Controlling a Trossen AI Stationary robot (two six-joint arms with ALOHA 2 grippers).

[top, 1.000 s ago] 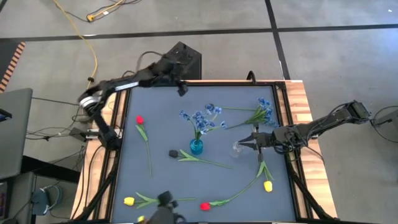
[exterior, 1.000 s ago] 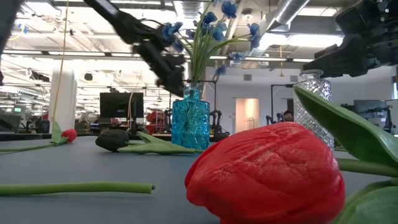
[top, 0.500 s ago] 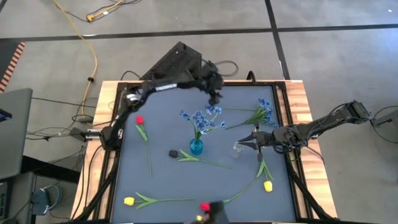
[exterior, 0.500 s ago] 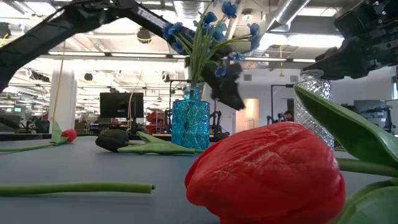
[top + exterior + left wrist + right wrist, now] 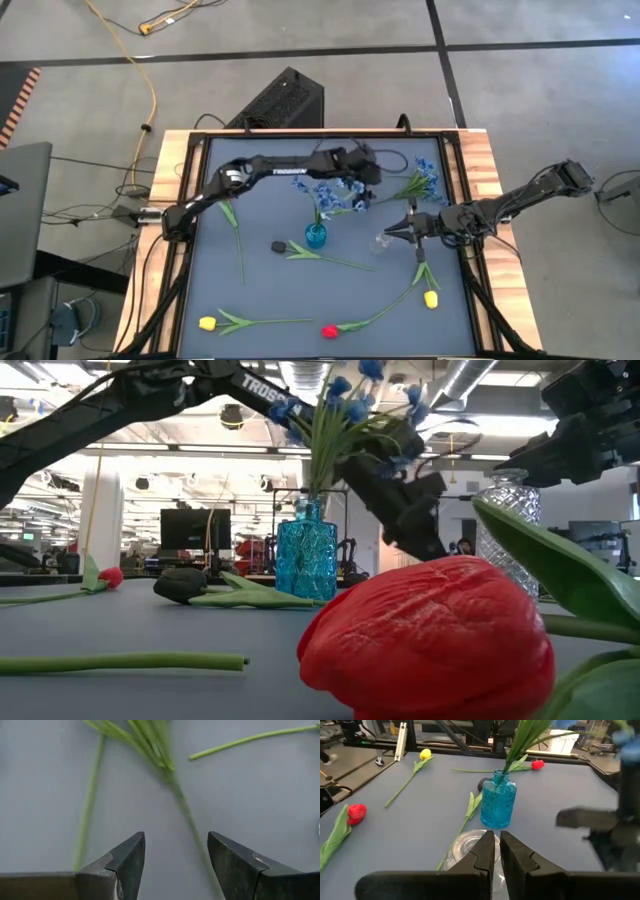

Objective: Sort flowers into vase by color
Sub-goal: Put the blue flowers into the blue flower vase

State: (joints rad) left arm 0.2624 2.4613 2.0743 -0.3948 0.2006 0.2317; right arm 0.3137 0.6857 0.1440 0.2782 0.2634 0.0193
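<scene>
A blue glass vase holds a bunch of blue blossoms and stands mid-table. More blue flowers lie loose on the table's far right. My left gripper hovers open just left of them, its fingers on either side of their green stems without touching. A clear glass vase stands to the right of the blue one. My right gripper is shut, with its fingertips at that vase's rim. My right gripper comes level from the table's right, and its shut fingertips stand over the clear vase's rim. I cannot tell whether they touch the glass. The vase stands upright on the table.
Lying flat on the mat are a red tulip and a yellow tulip near the front edge, another yellow tulip at the right, and a dark bud beside the blue vase. Another green stem lies on the left.
My left arm has swung from the table's far-left corner toward the right along the far edge. It has then come down behind the blue vase, over the loose blue flowers. The flowers and both vases have stayed in place.
</scene>
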